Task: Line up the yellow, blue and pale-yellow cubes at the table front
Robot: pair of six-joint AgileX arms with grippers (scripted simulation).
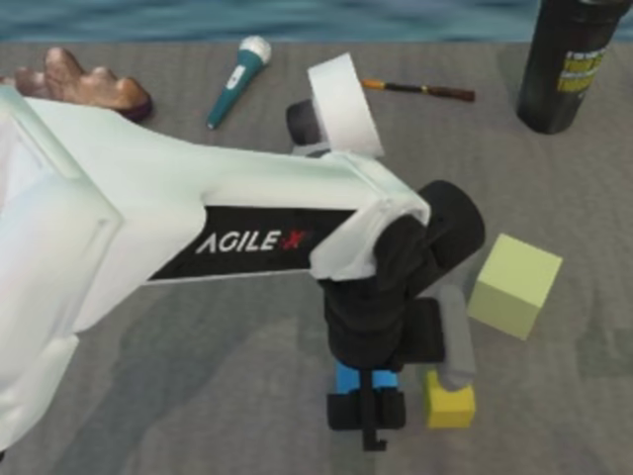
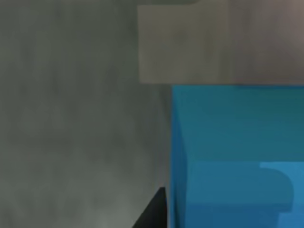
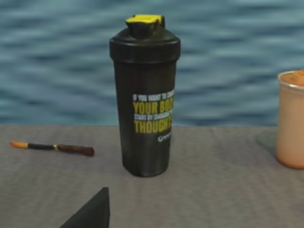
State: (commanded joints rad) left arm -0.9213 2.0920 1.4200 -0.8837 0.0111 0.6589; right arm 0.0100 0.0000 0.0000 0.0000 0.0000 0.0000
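Three cubes sit toward the table's [image 1: 198, 396] near edge: one blue cube [image 1: 364, 378] under the left gripper [image 1: 368, 406], whose finger spread I cannot tell; one yellow cube [image 1: 450, 406] just right of it; one pale-yellow cube [image 1: 514, 285] farther back right. The right wrist view shows the black shaker bottle's [image 3: 145, 99] lettering and a tan cup [image 3: 290, 121]. The right gripper is mostly out of sight.
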